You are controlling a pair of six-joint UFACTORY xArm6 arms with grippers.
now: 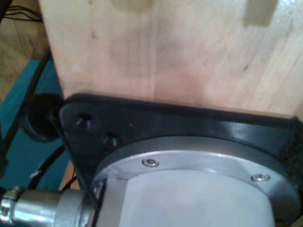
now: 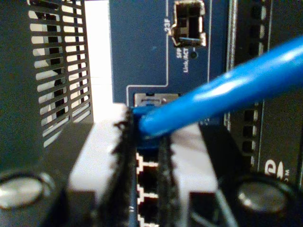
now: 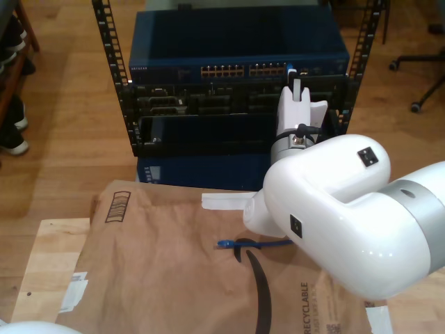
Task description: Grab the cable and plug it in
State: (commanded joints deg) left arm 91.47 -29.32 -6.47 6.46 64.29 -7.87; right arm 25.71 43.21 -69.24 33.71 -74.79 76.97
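rack-mounted blue switch (image 3: 236, 43) ahead; my second gripper (image 2: 147, 142) pinches the cable (image 2: 222, 94) between its pads at a port.

My second hand (image 2: 147, 142) covers the cable's (image 2: 222, 90) plug, so I can't tell whether it is seated in a port. Toward two o'clock the cable runs off frame, blurred.

The scene is seen from above and behind in the exterior view, facing the rack (image 3: 236, 76) across the paper-covered counter (image 3: 55, 257). The rack's blue switch (image 2: 142, 47) is seen very close along the jaws in the second wrist view, and is shared with the exterior view. The wooden counter and an arm's base plate (image 1: 189, 125) are faced closely in the first wrist view.
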